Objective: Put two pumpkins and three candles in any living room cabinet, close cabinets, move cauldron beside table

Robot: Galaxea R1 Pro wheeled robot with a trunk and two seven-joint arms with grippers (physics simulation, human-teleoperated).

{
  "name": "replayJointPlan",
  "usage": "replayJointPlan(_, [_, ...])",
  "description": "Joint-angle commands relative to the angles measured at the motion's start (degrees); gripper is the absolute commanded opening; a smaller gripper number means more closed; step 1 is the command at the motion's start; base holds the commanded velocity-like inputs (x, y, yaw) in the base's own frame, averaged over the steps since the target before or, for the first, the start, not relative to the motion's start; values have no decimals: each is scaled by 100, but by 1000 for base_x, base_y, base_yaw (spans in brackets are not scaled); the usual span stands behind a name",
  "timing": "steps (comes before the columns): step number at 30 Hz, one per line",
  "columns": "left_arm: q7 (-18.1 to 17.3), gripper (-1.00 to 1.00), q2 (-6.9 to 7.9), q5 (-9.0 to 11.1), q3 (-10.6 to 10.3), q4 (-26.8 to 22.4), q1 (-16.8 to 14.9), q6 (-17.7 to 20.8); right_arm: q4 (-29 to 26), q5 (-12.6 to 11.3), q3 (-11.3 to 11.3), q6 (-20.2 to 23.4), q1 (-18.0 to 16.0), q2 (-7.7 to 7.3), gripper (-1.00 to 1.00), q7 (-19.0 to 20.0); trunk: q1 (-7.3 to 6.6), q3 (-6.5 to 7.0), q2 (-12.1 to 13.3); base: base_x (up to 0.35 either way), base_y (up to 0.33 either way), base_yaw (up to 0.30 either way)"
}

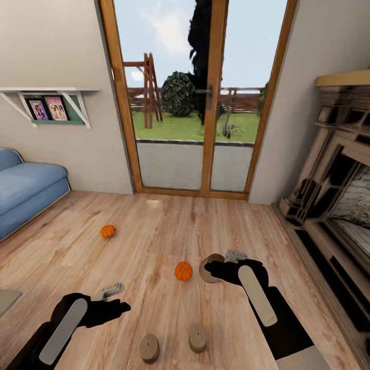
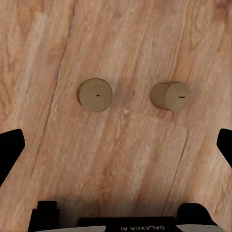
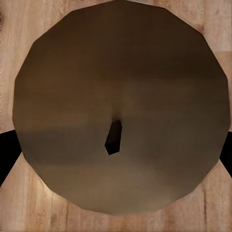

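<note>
"GALAXEA AI" reads on left gripper (image 2: 116,145) above candles (image 2: 95,94)

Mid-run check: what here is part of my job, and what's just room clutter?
Job items:
two pumpkins
candle in the right end effector
two candles on the floor

Just surroundings:
blue sofa
fireplace
wall shelf with photos
glass doors
</note>
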Motion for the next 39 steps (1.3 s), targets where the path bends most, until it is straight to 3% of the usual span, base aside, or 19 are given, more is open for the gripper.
replayJointPlan(1, [59,100,5,59,-11,-4,-4,5,-5,-53,3,9,-5,1,-100,-55,1,-5,-3,81,57,0])
replayJointPlan(26, [93,100,-2,55,-20,4,-4,0,3,-52,3,5,-5,4,-100,-57,1,-5,-3,44,-1,0])
replayJointPlan(30, [95,100,-4,47,-28,32,-4,-221,2,-47,8,-60,-5,3,-100,-57,22,-23,-43,0,0,0])
replayJointPlan(39, [48,100,-51,-349,-39,256,-4,-538,-42,-53,47,-104,-5,4,-100,-63,220,-185,-404,0,0,0])
